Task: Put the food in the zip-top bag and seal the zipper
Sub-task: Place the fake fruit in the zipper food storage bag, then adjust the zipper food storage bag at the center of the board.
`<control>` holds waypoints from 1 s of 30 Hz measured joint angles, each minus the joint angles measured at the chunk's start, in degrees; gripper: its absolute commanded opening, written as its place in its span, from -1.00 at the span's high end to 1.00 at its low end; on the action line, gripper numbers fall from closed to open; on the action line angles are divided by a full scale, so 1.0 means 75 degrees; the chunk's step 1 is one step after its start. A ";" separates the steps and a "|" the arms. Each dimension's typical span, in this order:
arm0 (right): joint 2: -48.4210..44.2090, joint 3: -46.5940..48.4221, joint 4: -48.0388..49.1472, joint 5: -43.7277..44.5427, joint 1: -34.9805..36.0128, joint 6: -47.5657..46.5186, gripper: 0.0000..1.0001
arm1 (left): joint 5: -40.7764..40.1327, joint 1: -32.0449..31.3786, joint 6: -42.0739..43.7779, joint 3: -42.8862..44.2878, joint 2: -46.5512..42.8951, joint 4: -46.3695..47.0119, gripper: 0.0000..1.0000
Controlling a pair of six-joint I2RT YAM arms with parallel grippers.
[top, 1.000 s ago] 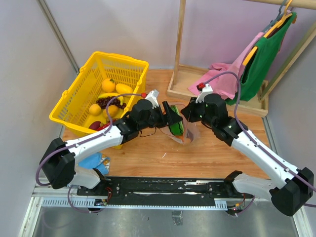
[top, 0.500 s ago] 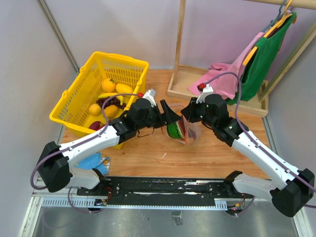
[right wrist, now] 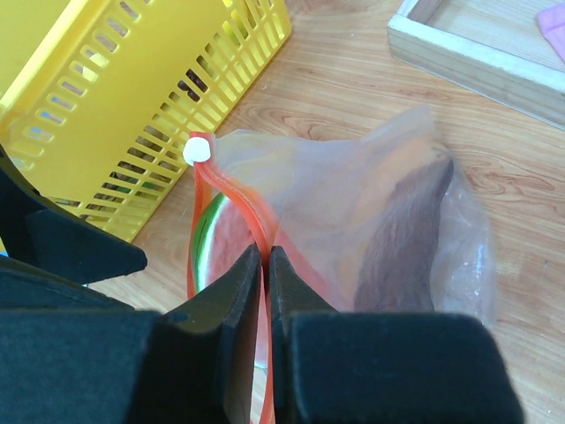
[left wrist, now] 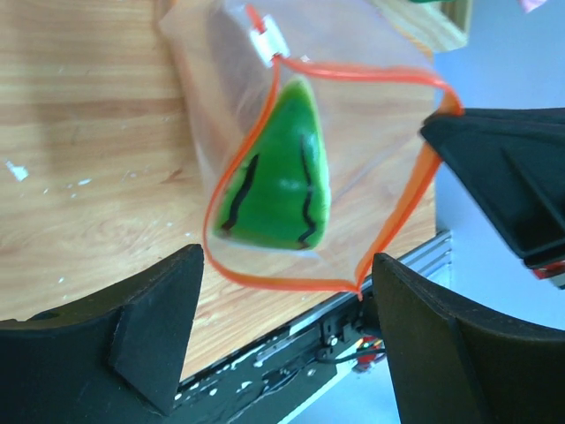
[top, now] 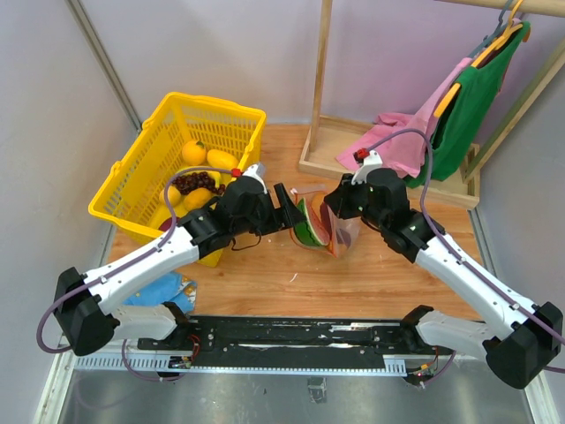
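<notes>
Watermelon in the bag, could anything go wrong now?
1. The watermelon wedge sits right at the mouth of the zip-top bag, so it might slide out if the bag tips.
2. The right pincer pinches only a thin bit of the zipper; it may slip and the mouth could flop shut.
3. The open left pincer is close and could snag the rim.
</notes>
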 measured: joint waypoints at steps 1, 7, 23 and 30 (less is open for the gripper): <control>0.0006 0.0000 0.0000 -0.0003 0.0000 0.0003 0.81 | -0.0015 0.0000 -0.0003 -0.0006 0.0000 -0.0137 -0.55; 0.0079 0.0000 0.0003 -0.0061 -0.0003 0.0003 0.81 | -0.0052 0.0000 -0.0044 -0.0286 -0.0073 -0.0632 -0.29; 0.0160 0.0000 0.0003 -0.0344 -0.0015 0.0006 0.82 | -0.0096 0.0000 0.0286 -0.0501 0.1107 -0.0286 0.21; 0.0157 0.0000 -0.0009 -0.0449 -0.0017 0.0003 0.82 | -0.0154 0.0000 0.0530 -0.0498 0.1480 -0.0154 0.97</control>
